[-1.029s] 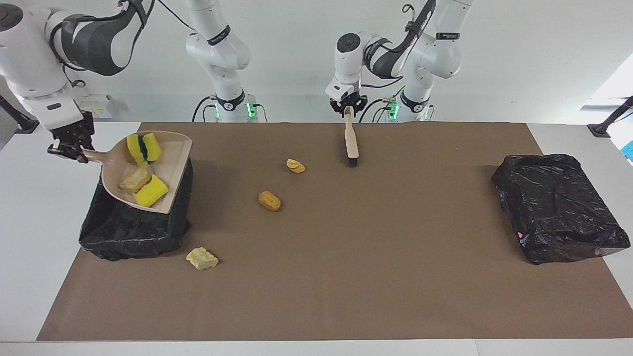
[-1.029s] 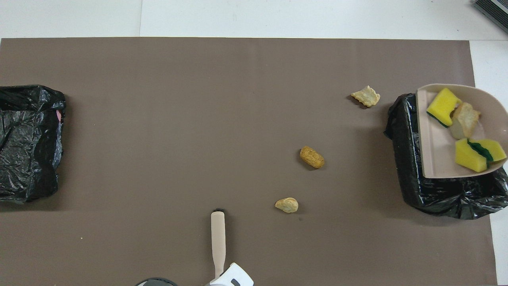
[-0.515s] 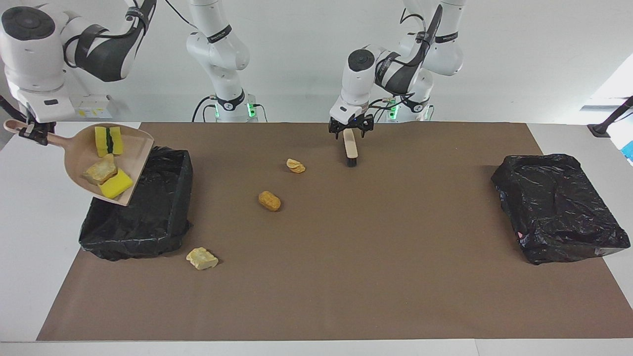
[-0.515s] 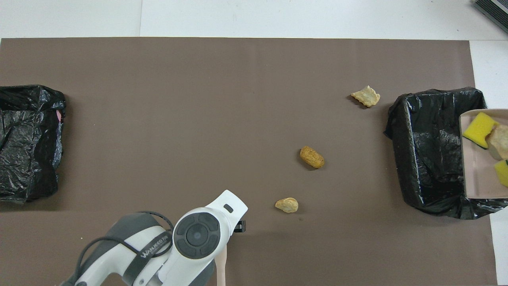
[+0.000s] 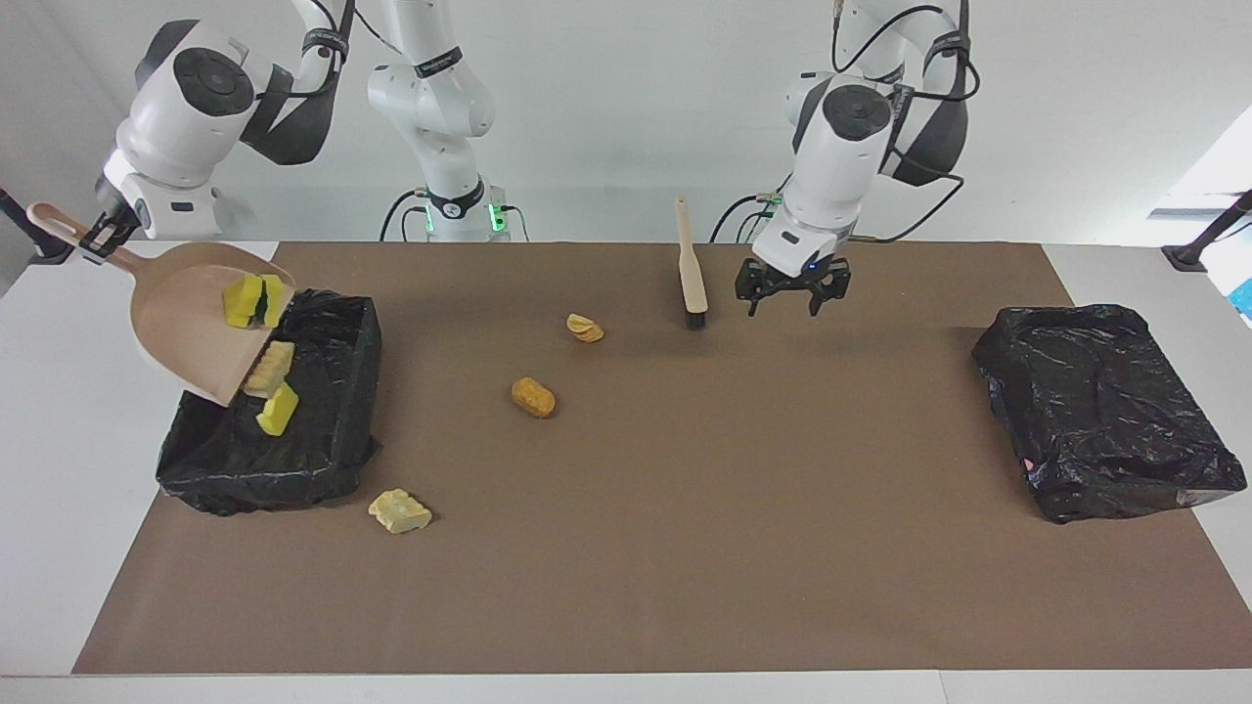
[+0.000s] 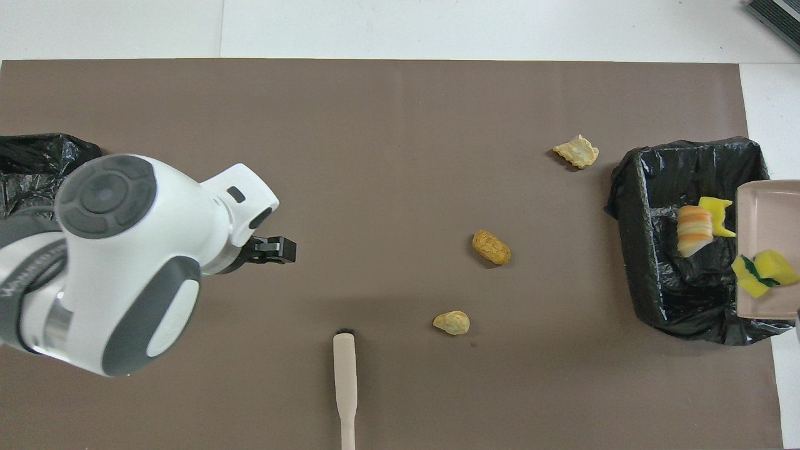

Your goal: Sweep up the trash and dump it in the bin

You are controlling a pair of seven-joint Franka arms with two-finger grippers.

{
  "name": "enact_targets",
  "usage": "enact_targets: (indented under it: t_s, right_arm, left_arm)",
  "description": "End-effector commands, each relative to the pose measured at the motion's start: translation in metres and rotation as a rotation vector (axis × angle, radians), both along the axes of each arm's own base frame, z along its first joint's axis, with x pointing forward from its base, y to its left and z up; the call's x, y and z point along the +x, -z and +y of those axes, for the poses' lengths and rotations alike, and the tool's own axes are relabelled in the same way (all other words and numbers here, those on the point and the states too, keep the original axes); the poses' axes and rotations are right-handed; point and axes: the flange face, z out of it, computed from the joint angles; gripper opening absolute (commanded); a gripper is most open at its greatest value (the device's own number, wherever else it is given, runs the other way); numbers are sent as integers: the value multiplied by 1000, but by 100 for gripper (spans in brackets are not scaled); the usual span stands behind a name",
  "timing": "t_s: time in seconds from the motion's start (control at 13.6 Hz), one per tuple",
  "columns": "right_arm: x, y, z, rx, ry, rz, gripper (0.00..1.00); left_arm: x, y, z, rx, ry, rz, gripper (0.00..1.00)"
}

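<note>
My right gripper [image 5: 98,235] is shut on the handle of the beige dustpan [image 5: 186,328], which tilts steeply over the black-lined bin [image 5: 323,430]. One yellow-green sponge piece [image 5: 252,299] still sits in the pan. A bread lump [image 5: 269,368] and a yellow sponge scrap [image 5: 278,409] are dropping from the pan's lip into the bin. Three trash scraps lie on the mat: [image 5: 585,328], [image 5: 533,397], [image 5: 399,510]. The brush [image 5: 693,269] stands on its bristles, unheld. My left gripper [image 5: 782,308] hangs open and empty beside it, over the mat.
A second black bag-covered bin [image 5: 1105,411] sits at the left arm's end of the brown mat [image 5: 685,548]. White table [image 5: 59,469] borders the mat at both ends.
The right gripper swung the dustpan back and tipped it, and two pieces slid off into the bin. The left gripper opened, let go of the brush, and moved toward its own end.
</note>
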Motion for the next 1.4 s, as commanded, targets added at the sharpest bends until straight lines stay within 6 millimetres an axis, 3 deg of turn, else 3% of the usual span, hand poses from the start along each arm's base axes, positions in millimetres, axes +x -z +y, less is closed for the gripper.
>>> enact_targets:
  t_s: [0.0, 0.22, 0.37, 0.66, 0.81, 1.03, 1.32]
  right_arm:
    - [-4, -1, 4, -33, -16, -14, 0]
    - [-4, -2, 4, -51, -28, -3, 0]
    - [-2, -4, 2, -55, -29, -4, 0]
    - [8, -21, 3, -50, -58, 2, 0]
    - [21, -26, 17, -36, -103, 3, 0]
    - [38, -38, 29, 144, -63, -87, 0]
    - [45, -25, 45, 418, 46, -189, 0]
  left_arm:
    - [21, -60, 57, 2, 22, -22, 100]
    - [34, -128, 121, -16, 1, -117, 100]
    - [34, -146, 145, -9, 21, -101, 100]
    - [28, -158, 153, -7, 46, -84, 100]
    - [25, -162, 154, -9, 45, -90, 100]
    - [21, -163, 155, -8, 45, -76, 100]
    - [11, -163, 157, -4, 71, -43, 100]
